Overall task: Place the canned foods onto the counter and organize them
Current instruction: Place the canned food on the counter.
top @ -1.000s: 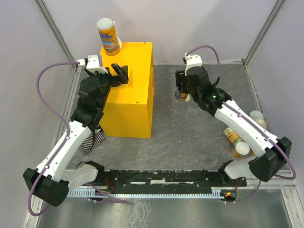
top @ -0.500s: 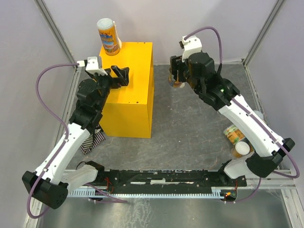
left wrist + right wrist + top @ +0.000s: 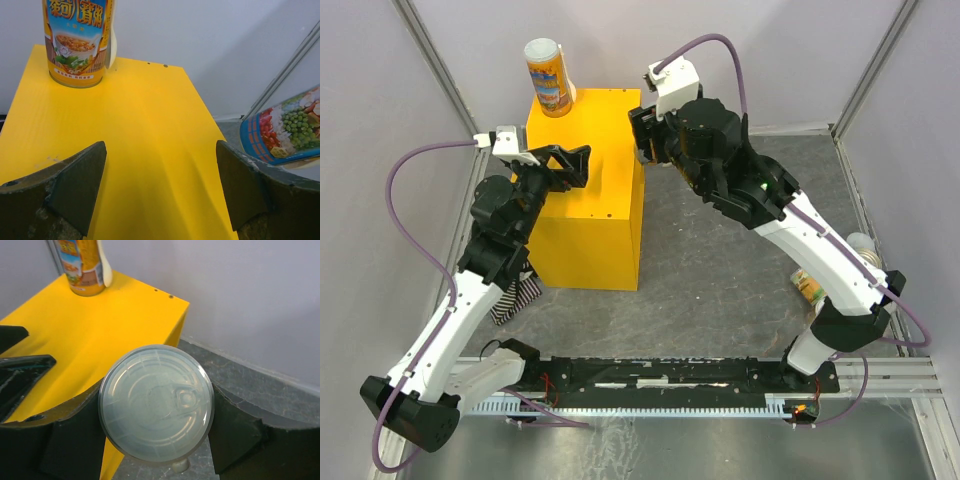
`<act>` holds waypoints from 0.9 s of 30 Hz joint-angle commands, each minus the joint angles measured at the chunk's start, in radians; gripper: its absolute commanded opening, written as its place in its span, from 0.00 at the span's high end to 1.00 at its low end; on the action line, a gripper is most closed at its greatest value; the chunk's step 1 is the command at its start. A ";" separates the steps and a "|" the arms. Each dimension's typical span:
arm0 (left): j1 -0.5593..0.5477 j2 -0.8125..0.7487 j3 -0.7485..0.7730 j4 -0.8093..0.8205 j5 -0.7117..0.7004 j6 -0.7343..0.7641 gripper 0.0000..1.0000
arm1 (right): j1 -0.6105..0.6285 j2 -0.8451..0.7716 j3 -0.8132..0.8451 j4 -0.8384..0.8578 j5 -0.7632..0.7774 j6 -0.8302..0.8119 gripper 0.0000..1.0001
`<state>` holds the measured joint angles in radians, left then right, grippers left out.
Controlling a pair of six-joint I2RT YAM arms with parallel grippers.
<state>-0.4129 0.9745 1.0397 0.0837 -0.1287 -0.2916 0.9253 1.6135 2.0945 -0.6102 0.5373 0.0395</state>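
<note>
The counter (image 3: 590,200) is a tall yellow box at the back left. One can (image 3: 548,77) with an orange and blue label stands upright on its far left corner, also seen in the left wrist view (image 3: 77,42). My left gripper (image 3: 160,185) hangs open over the counter top with nothing between its fingers. My right gripper (image 3: 156,412) is shut on a can with a translucent lid (image 3: 156,408), held at the counter's right edge (image 3: 645,145). That can's blue label shows in the left wrist view (image 3: 290,127).
Several more cans (image 3: 809,285) (image 3: 861,243) are at the table's right side, partly behind the right arm. A striped cloth (image 3: 515,297) lies at the counter's front left foot. Metal frame posts stand at the back corners.
My right arm has carried its can left and toward the back, from over the table to the counter's right edge. My left gripper has drawn back slightly and narrowed a little.
</note>
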 commanded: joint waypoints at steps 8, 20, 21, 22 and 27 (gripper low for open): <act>-0.005 -0.070 0.010 0.054 0.113 0.060 0.04 | 0.123 0.106 0.307 0.120 0.088 -0.114 0.93; -0.004 -0.091 0.020 0.063 0.275 0.130 0.04 | 0.141 0.228 0.487 -0.007 0.062 -0.039 0.91; -0.005 -0.090 0.020 0.063 0.289 0.133 0.04 | 0.141 0.229 0.484 -0.007 0.062 -0.035 0.91; -0.004 -0.088 0.022 0.063 0.302 0.136 0.04 | 0.143 0.232 0.483 -0.008 0.060 -0.031 0.91; -0.005 -0.084 0.026 0.064 0.353 0.144 0.04 | 0.147 0.244 0.485 -0.003 0.056 -0.015 0.89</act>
<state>-0.4129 0.9039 1.0397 0.0921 0.1520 -0.1967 1.0637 1.8851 2.5099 -0.7670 0.5838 0.0040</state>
